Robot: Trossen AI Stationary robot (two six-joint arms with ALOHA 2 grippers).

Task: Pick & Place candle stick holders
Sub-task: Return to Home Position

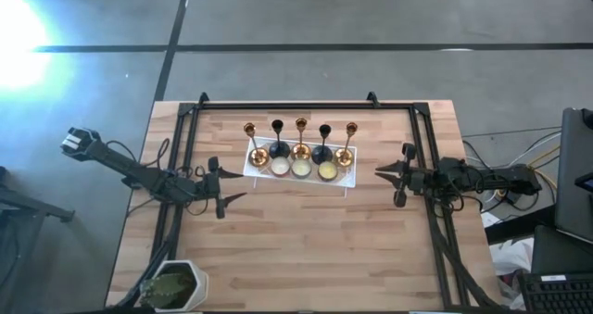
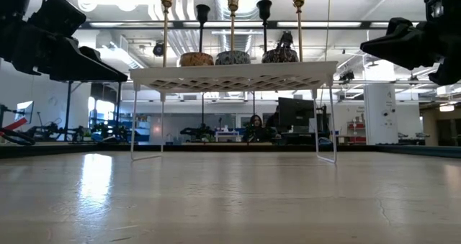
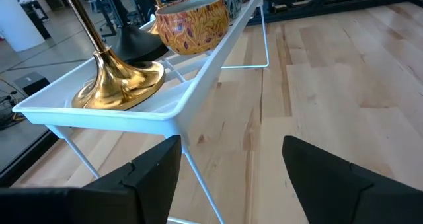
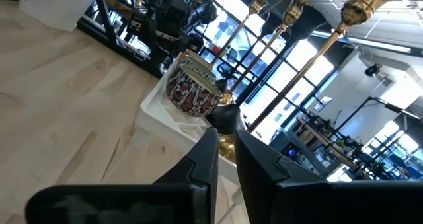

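Five candle stick holders stand upright on their round bases in a row on a white lattice tray (image 1: 345, 179) at the table's middle: three gold (image 1: 301, 138) and two black (image 1: 277, 138). The tray (image 2: 230, 75) stands on thin wire legs. My left gripper (image 1: 227, 184) hovers open, left of the tray. Its wrist view shows the leftmost gold holder's base (image 3: 119, 85) just beyond the fingers. My right gripper (image 1: 380, 173) hovers shut, right of the tray, pointing at it. Its wrist view shows the gold stems (image 4: 317, 59) ahead.
Three low patterned candle tins (image 1: 302, 169) sit on the tray's near side, in front of the holders. A black rail frame (image 1: 296, 106) borders the table. A potted plant (image 1: 176, 284) stands at the near left corner. A person (image 2: 256, 125) sits far behind the table.
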